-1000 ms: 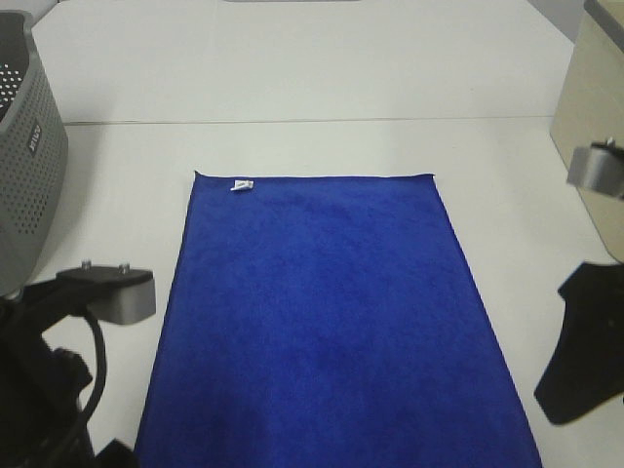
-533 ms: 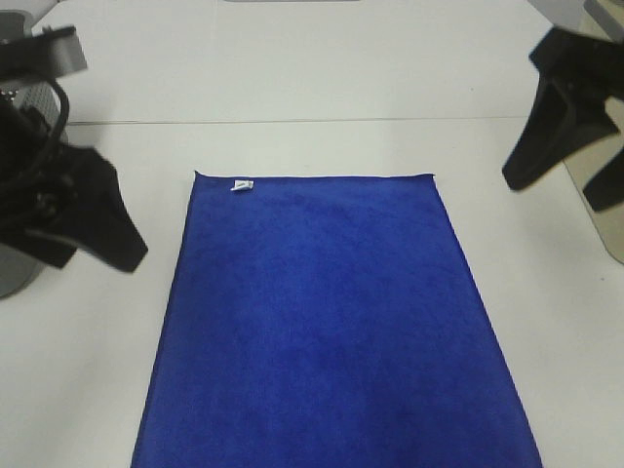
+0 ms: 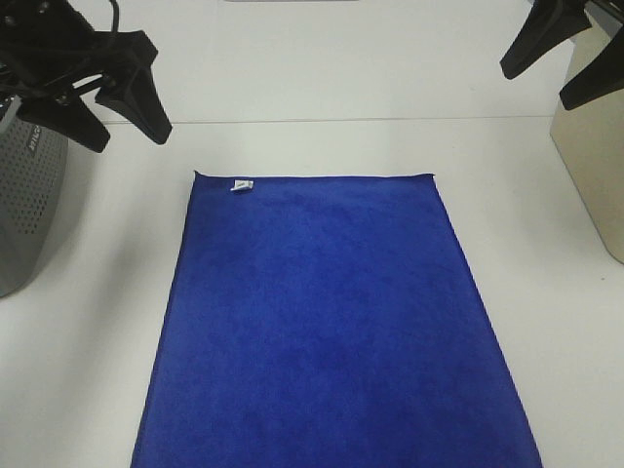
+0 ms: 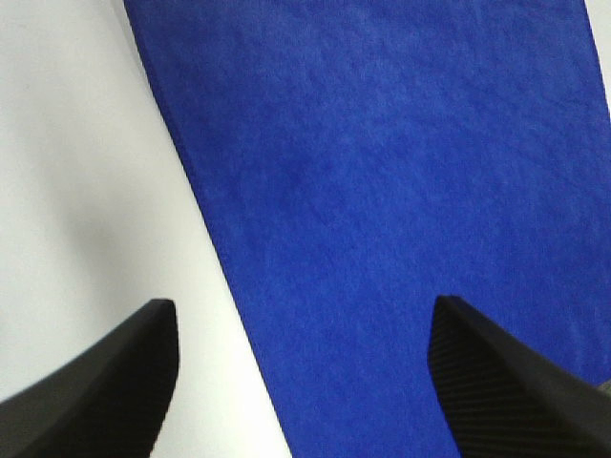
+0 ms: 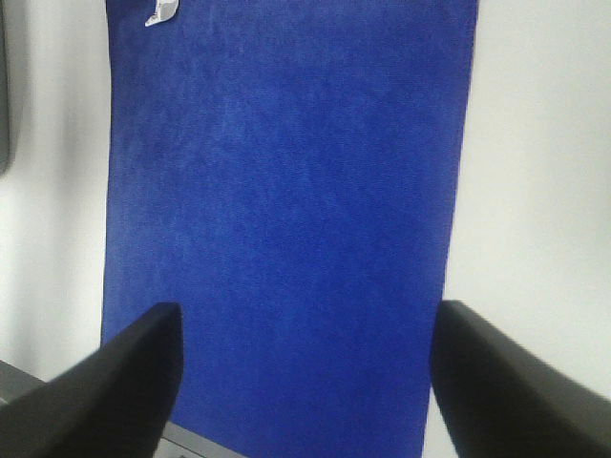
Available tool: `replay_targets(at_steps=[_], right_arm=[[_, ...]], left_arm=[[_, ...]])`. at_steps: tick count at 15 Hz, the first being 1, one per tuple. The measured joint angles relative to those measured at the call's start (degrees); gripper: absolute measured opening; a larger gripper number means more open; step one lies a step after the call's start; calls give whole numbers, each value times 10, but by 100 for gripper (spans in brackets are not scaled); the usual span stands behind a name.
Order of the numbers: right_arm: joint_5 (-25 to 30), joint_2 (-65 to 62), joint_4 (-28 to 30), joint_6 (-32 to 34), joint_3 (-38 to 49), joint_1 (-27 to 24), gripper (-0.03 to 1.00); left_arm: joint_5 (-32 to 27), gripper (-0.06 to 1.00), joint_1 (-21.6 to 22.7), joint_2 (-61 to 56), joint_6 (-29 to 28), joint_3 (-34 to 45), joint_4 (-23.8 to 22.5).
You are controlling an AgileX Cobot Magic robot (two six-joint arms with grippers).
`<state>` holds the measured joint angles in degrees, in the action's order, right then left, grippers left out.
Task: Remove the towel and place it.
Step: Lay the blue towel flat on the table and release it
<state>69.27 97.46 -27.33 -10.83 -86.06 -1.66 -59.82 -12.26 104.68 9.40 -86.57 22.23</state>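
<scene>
Exterior high view is showing the towel (image 3: 331,322) lying flat, with left gripper (image 3: 130,139) and right gripper (image 3: 536,88) hovering off its far corners. Both are gaping open, empty; white tag (image 3: 241,185) is looking unreadable.

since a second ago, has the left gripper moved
Yes. The left gripper went from beside the towel's near left edge toward the far side, now by the grey basket, past the towel's far edge.
</scene>
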Motion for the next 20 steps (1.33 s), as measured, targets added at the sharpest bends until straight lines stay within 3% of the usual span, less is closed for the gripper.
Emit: replay_targets(at_steps=[4,5,8,15,20], right_arm=[[-46,5,18,23,-1,0,75],[-57,33,19,23,-17,0,76],[-48,112,18,10,-58,0,76],[-39,294,-16,-53,-184,0,76],[-48,365,-44,-109,-193,0,76]], left_arm=[[-30,67,0,131,-11,-139,2],[-58,67,2,193,-15,-213,2],[-76,67,14,251,-23,-276,3],[-80,67,48,340,-20,-301,4],[-31,67,63,370,-2,-301,61]])
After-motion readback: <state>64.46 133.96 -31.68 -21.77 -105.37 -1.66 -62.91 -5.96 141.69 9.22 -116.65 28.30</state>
